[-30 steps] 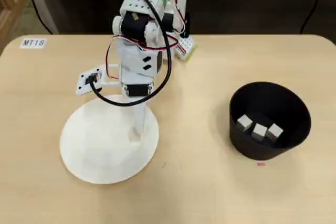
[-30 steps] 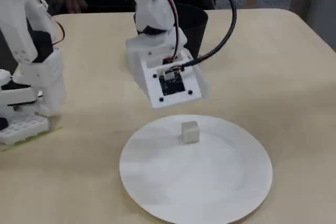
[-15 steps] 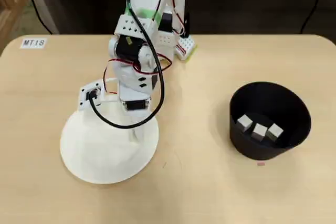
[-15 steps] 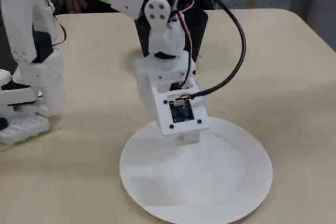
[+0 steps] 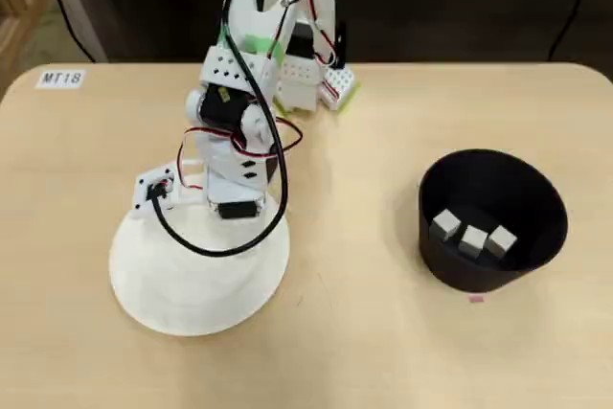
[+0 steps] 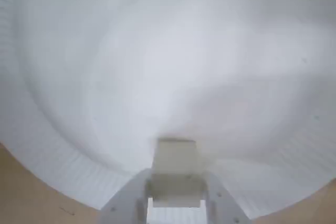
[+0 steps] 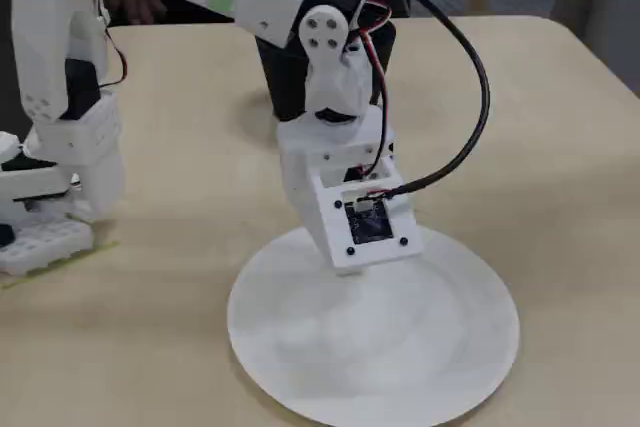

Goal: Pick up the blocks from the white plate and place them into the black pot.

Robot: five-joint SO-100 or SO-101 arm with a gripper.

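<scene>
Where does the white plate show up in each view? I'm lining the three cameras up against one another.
Overhead view: white plate lies lower left, under the arm.
Wrist view: white plate fills nearly the whole picture, table only in the bottom corners.
Fixed view: white plate lies bottom centre.
Shared landmark: the gripper, low over the plate.

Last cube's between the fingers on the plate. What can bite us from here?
1. In the wrist view the block sits between the gripper fingers, but closure isn't visible; an off-centre grasp may twist or drop it.
2. The gripper is low over the white plate; pressing down might shift it.
3. The black pot has tall walls; a low carry may clip its rim.
</scene>
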